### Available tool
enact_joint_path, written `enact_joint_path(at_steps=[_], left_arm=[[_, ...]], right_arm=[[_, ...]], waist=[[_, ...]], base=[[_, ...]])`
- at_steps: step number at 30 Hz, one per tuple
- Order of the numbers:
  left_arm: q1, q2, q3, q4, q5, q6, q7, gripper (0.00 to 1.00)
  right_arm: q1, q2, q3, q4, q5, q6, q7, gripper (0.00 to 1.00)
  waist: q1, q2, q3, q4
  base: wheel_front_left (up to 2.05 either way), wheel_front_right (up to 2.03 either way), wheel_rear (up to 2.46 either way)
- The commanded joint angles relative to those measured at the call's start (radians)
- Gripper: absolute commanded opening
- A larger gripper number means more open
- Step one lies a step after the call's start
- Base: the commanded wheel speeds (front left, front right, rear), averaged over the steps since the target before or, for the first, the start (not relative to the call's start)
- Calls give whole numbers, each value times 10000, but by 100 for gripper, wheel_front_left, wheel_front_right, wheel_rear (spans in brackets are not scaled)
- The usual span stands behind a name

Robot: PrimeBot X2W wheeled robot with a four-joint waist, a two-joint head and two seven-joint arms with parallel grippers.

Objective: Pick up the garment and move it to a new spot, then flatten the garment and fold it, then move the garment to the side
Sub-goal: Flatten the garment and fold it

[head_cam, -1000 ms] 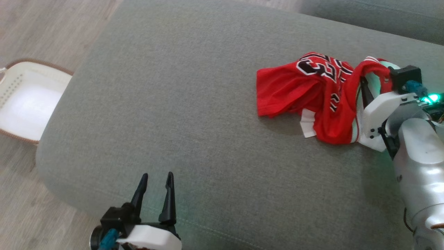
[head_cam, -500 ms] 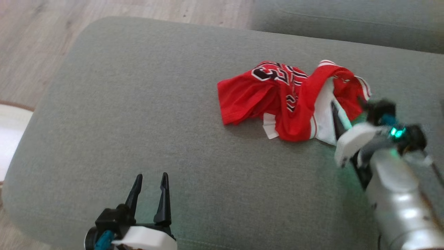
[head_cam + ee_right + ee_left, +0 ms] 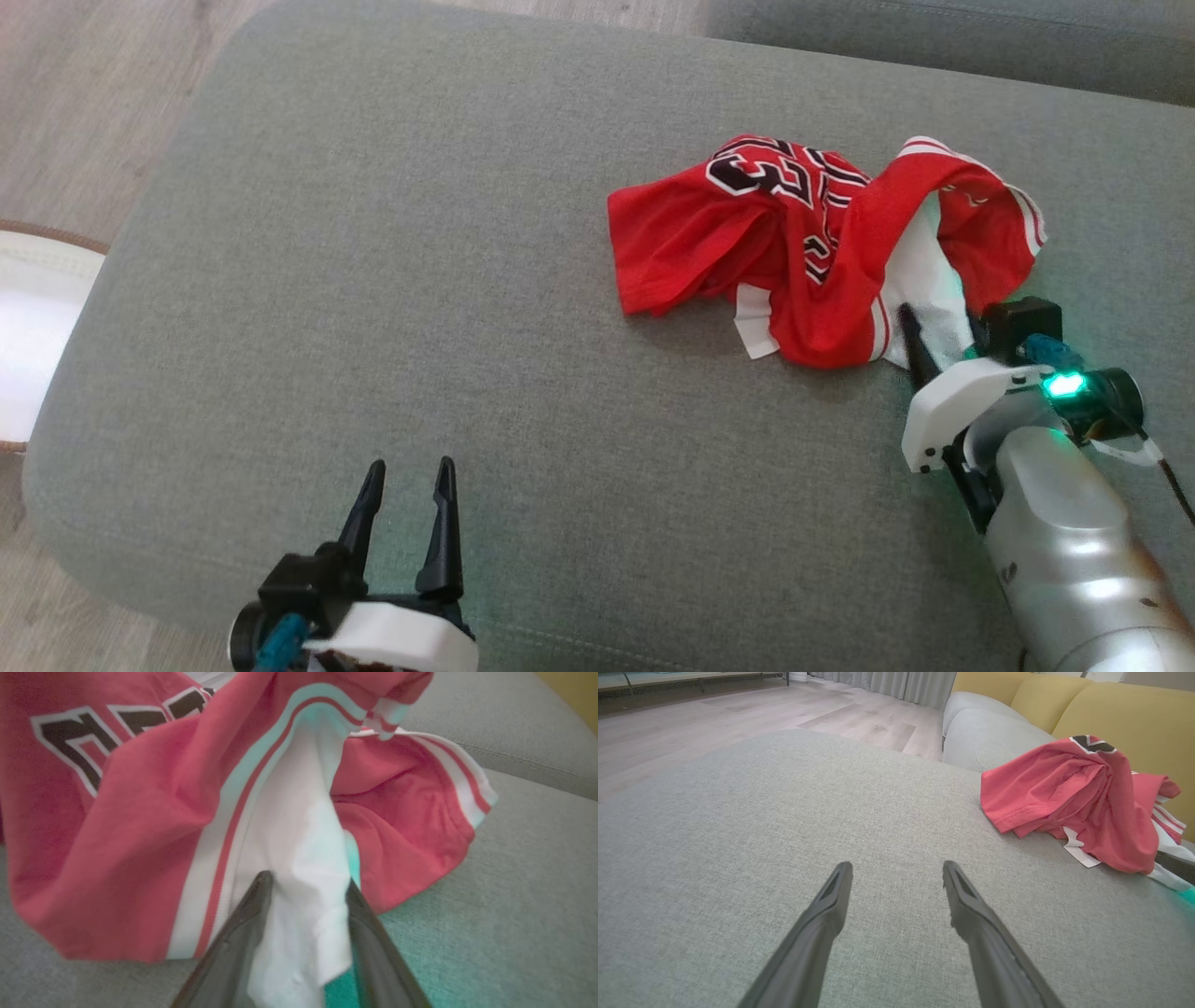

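One red garment (image 3: 747,233), a jersey with black-and-white numerals and striped trim, lies crumpled on the far right of the grey cushion (image 3: 420,280). It is neither spread nor folded, so the pick-up step is judged to be in hand. A white fold (image 3: 299,826) of it trails toward the near right. The right gripper (image 3: 936,322) stands with one dark finger on either side of this fold, probably because loose cloth at the heap's edge is easiest to reach. The gap between the fingers is moderate, and whether they already pinch the cloth cannot be told. The left gripper (image 3: 410,464) hovers over bare cushion at the near left, well apart from the garment, with its fingers spread wide and nothing between them. It is likely kept clear until flattening needs two holds. A white basket (image 3: 42,261) with a brown rim sits on the wooden floor (image 3: 75,93) at the far left. Glare hides what, if anything, it contains.
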Motion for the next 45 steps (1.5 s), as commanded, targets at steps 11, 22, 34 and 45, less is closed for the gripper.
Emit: enact_joint_path(at_steps=[11,22,34,45], left_arm=[[-203,199,432,-207,72,97,-109,100],[107,361,526,-332,-73,170,-68,100],[48,404,507,-370,-74,152,-79,100],[414,500,471,-307,-172,177,-66,100]], right_arm=[[414,299,-259,-1927,-285,65,-421,0],[3660,501,-1675,-5438,-24,65,1371,0],[5895,581,-2230,-8232,712,65,2815,100],[7133,583,-2564,-9626,830,65,2831,100]], waist=[[0,0,-578,-678],[0,0,-1204,-1724],[0,0,-1078,-1991],[0,0,-1734,-2101]], base=[[0,0,0],[0,0,0],[0,0,0],[0,0,0]])
